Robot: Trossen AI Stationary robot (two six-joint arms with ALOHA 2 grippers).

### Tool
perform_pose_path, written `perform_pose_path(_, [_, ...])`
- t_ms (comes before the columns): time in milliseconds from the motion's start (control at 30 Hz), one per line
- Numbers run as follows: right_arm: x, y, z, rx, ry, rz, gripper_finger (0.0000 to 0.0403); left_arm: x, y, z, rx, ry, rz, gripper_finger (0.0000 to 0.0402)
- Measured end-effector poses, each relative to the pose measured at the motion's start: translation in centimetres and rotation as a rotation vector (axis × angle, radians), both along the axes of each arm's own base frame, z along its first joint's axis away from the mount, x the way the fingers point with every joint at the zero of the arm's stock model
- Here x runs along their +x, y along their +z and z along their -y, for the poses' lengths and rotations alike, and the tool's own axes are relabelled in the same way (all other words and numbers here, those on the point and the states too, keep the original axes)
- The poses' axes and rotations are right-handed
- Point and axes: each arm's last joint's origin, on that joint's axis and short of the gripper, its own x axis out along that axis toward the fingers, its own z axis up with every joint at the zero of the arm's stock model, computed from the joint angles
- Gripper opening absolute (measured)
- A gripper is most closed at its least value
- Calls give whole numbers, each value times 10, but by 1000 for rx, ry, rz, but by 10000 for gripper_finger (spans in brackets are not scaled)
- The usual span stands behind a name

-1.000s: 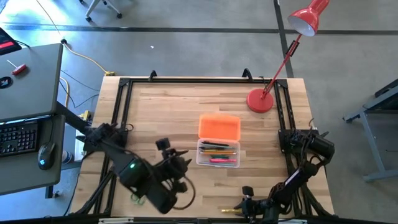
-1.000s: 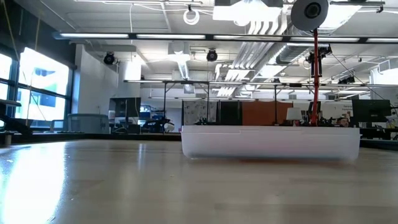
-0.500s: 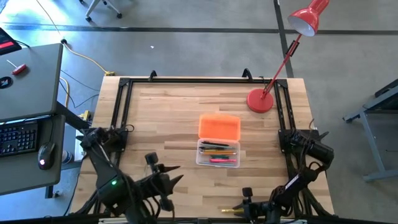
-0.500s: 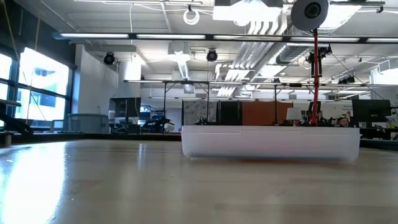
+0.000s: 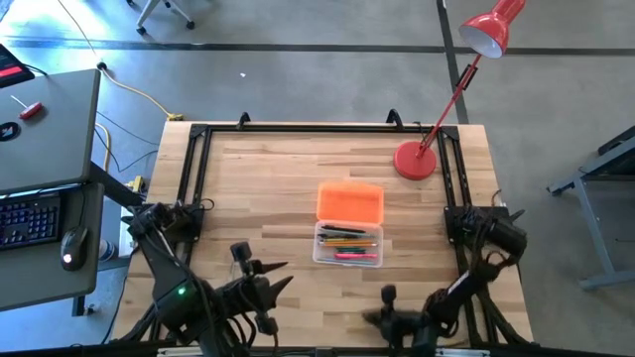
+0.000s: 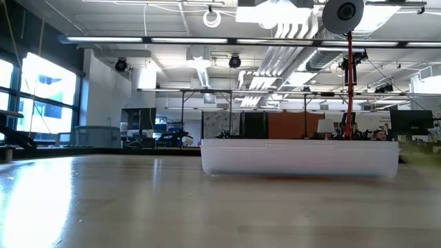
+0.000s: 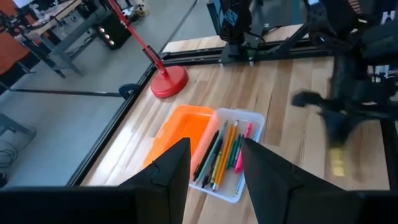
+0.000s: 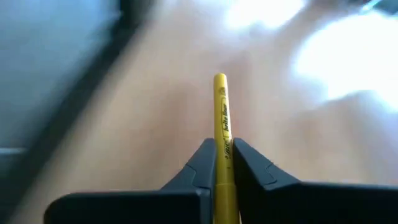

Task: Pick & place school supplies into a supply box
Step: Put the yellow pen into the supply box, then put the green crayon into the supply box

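Observation:
The supply box [image 5: 348,244] is a clear tray holding several pencils and pens; its orange lid [image 5: 349,201] lies open on the far side, flat on the table. The left wrist view shows the box [image 7: 225,155] and lid [image 7: 179,129] too. In the low view only the box's pale wall [image 6: 300,158] shows. My left gripper [image 5: 283,275] hangs open near the table's near-left part, apart from everything. My right gripper [image 5: 382,317], blurred by motion, is near the near edge and is shut on a yellow pen [image 8: 221,106]. No scissors are in view. My right gripper [image 8: 222,148] pinches the yellow pen between its two fingers on the printed part of the barrel [image 8: 223,134]. The pen lies along the fingers, and its free end [image 8: 219,78] sticks out well ahead of the fingertips. The rear of the pen is visible between the fingers.
A red desk lamp stands with its round base [image 5: 415,161] on the far-right part of the table, its shade [image 5: 491,30] beyond the far edge. Black frame rails [image 5: 193,169] run along the left, right and far sides. Bare wood lies between the box and both grippers.
My left arm drew back toward the near-left corner, its open gripper moving away from the box, then stayed still. My right gripper, with the yellow pen, has just shifted away from the near edge and a little toward the left; it shows blurred.

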Motion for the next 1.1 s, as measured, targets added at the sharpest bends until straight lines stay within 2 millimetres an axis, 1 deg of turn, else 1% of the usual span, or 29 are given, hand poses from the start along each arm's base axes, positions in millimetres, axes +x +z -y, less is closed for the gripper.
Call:
perform_pose_path(33, [5,11,6,-44,-30,38,12,0,0,0,0,0,1,175])
perform_pose_path(133, [24,47,25,-65,-116,105,12,0,0,0,0,1,1,175])
perform_pose_path(200, [37,62,44,-114,-170,109,18,0,0,0,-4,-2,-4,175])
perform_pose_path(267, [52,72,66,-128,-214,87,22,0,0,0,-9,-4,-9,175])
perform_pose_path(367, [78,75,103,-100,-242,6,20,0,-1,1,-23,-12,-26,175])
perform_pose_path(467, [96,62,138,-12,-205,-143,13,0,-2,1,-46,-22,-48,175])
perform_pose_path(533, [100,56,153,38,-184,-197,12,-1,-3,2,-91,-31,-77,175])
perform_pose_path(600, [103,54,161,30,-178,-184,12,-1,-4,3,-134,-38,-103,175])
perform_pose_path(667, [101,54,165,-41,-206,-164,12,-1,-5,3,-166,-41,-121,175])
perform_pose_path(733, [101,54,168,-68,-231,-161,14,-3,-5,5,-194,-37,-121,175])
perform_pose_path(833, [100,51,173,-8,-261,-200,30,-8,-5,10,-210,-39,-101,175])
perform_pose_path(967, [96,46,177,78,-316,-257,52,-21,-5,22,-240,-51,-66,175])
perform_pose_path(1100, [93,45,179,53,-366,-265,65,-30,-18,33,-268,-23,-43,175])
